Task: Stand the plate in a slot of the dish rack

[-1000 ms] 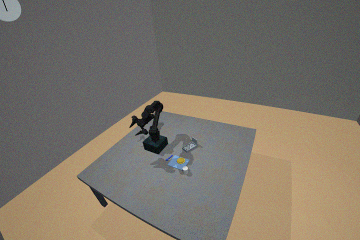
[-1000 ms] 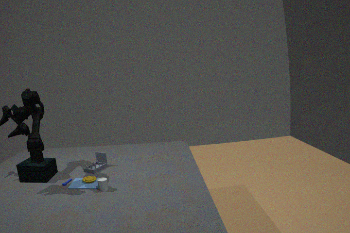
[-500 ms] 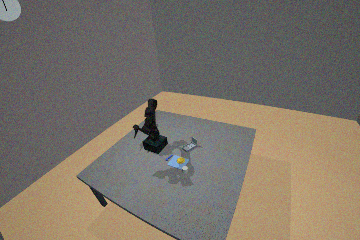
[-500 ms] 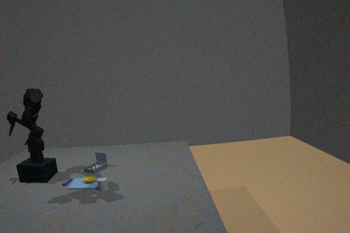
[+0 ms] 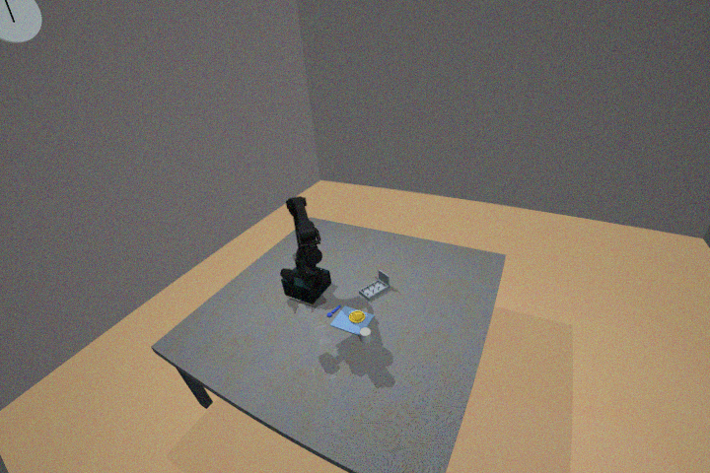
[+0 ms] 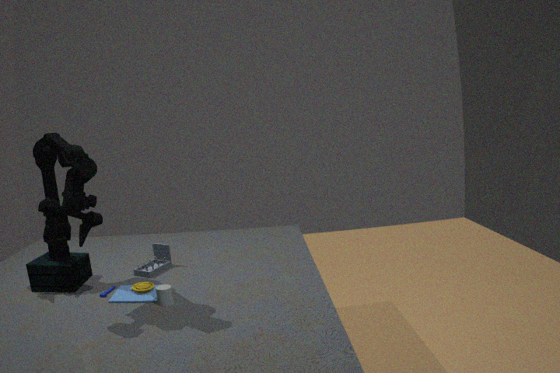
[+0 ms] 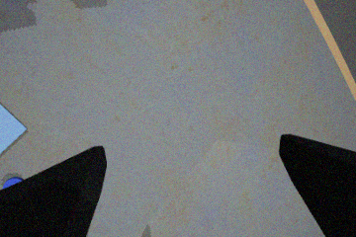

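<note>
Arm folded upright over its base, end effector (image 6: 85, 228) pointing down above bench (image 6: 245, 281) — fingers wide apart, nothing btwn them. Yellow plate (image 6: 142, 287) lies flat on blue mat (image 6: 126, 295), well apart from end effector. White cup (image 6: 164, 294) at mat's corner, blue utensil (image 6: 106, 291) beside mat, dish rack (image 6: 154, 264) just behind — no plate in it.

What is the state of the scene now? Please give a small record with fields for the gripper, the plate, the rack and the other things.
gripper: open, holds nothing, points down above the table, near the arm's base
plate: yellow, flat on the blue mat
dish rack: behind the mat, no plate in it
cup: white, at the mat's corner
blue utensil: on the table beside the mat
</note>
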Available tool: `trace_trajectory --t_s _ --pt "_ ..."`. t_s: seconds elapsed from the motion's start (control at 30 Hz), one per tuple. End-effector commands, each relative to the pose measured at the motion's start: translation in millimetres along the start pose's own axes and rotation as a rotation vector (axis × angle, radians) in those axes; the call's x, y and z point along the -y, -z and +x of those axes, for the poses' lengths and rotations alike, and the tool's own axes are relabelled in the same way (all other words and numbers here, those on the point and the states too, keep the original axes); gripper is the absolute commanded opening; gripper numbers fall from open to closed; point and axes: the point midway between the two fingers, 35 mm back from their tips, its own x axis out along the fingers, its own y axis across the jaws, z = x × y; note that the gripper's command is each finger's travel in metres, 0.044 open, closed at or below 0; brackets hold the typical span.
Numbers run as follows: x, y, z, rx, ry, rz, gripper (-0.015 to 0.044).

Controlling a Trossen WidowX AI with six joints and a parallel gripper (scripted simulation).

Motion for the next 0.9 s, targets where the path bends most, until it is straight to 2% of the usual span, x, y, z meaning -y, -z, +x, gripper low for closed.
trace_trajectory --t_s 0.0,0.3,0.7,0.87 --pt "-29.6 -15.1 8.5 -0.004 -0.083 -0.103 0.04" --pt "-96.0 -33.9 22.3 -0.02 -0.244 -0.3 0.04" --pt "-227.5 -29.4 36.6 -0.116 -0.518 -0.575 0.04" --pt "-234.6 -27.5 37.2 -0.123 -0.531 -0.59 0.04"
